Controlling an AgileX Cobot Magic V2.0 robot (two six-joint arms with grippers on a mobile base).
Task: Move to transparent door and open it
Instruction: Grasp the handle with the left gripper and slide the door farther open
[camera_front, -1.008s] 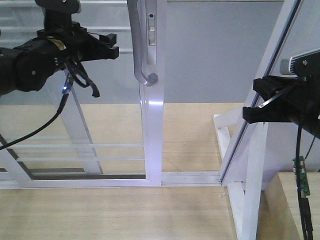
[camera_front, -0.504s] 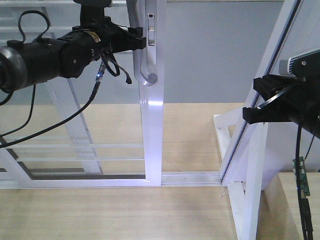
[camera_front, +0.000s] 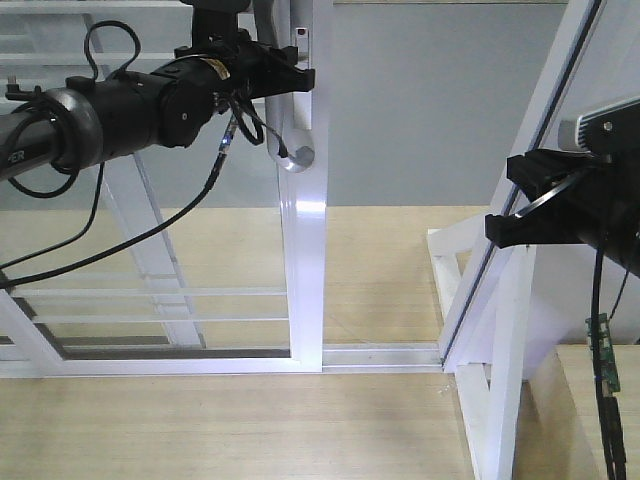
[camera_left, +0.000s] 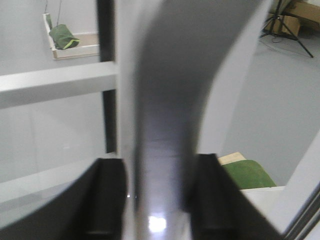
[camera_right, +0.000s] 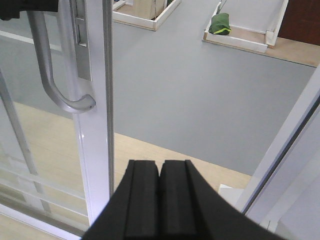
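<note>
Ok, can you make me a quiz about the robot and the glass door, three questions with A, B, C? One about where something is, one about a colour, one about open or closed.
1. Where is the left gripper?
A. Down on the floor.
B. At the grey handle of the transparent door, with a finger on each side.
C. Next to the other gripper.

2. What colour is the door's frame?
A. Red.
B. Black.
C. White.

3. How are the fingers of the right gripper?
A. Pressed together, holding nothing.
B. Spread wide apart.
C. Clamped on the handle.

Answers:
1 B: the left wrist view shows the handle running between its two black fingers.
2 C: the upright and the thin bars are white in the front view.
3 A: the right wrist view shows the two pads meeting with no gap.
</note>
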